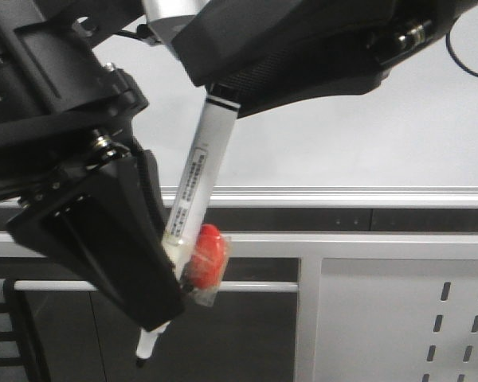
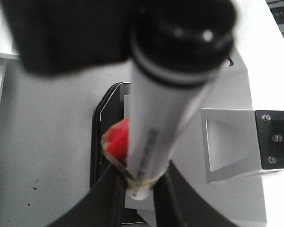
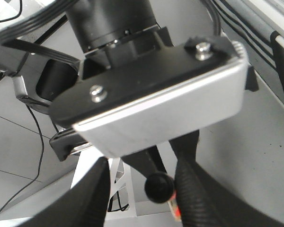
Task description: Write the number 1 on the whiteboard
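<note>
The whiteboard (image 1: pixel 366 135) stands at the back with its silver bottom frame. No number 1 shows on the part I see; the arms hide much of it. My left gripper (image 1: pixel 171 286) is shut on a white marker (image 1: pixel 195 187), tilted with its tip down, with a red piece (image 1: pixel 209 255) taped to it. In the left wrist view the gripper (image 2: pixel 142 182) clamps the marker (image 2: pixel 156 127) beside the red piece (image 2: pixel 117 139). My right gripper (image 1: pixel 231 91) is at the marker's black cap. In the right wrist view the gripper (image 3: pixel 139 184) is open; the cap (image 3: pixel 158 187) touches one finger.
A grey metal panel with slotted holes (image 1: pixel 382 318) stands below the board at the right. The left arm's wrist body (image 3: pixel 156 113) fills the right wrist view close to the right fingers. A white machine base (image 2: pixel 246 137) lies below the left gripper.
</note>
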